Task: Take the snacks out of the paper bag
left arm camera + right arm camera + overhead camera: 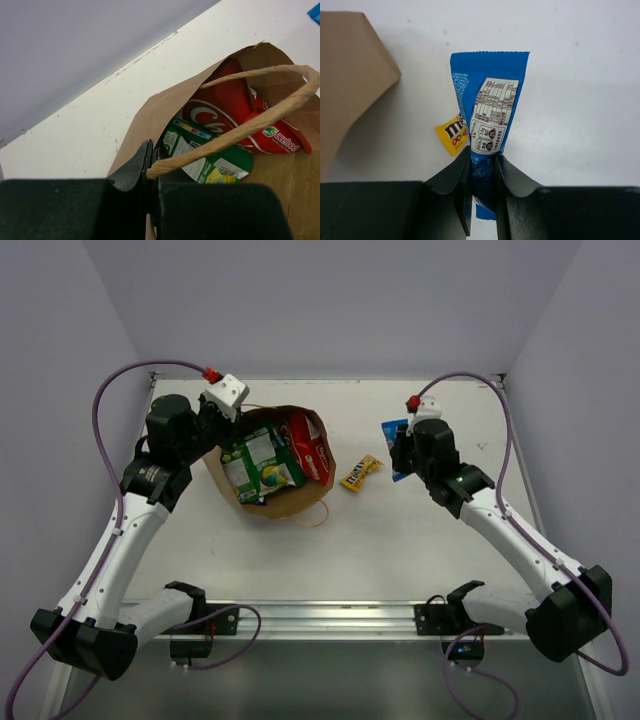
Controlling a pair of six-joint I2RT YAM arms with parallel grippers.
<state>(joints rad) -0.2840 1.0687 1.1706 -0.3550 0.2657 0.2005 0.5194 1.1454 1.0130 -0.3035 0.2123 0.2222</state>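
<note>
1. One white tabletop (pixel 400 550) carries all the items.
2. One brown paper bag (pixel 285 502) lies on the left half of the tabletop with its mouth open to the overhead camera. Two twisted paper handles are visible: one loop (pixel 270 115) spans the mouth, and the other (pixel 315 517) lies at the near edge of the bag.
3. The left tool (pixel 151 162) is pressed together on the end of the first loop, at the far-left rim of the bag.
4. One red bag (pixel 310 450) sits inside the paper bag, on its right side.
5. Green packaging (pixel 262 462) lies beside the red bag, also inside. Whether it is one packet or two cannot be told.
6. One blue packet (pixel 490 95) is outside the bag, on the right half of the tabletop. The right tool (pixel 482 185) pinches its lower end between both fingers.
7. One small yellow packet (pixel 360 473) lies loose on the tabletop between the paper bag and the blue packet, apart from the bag.
</note>
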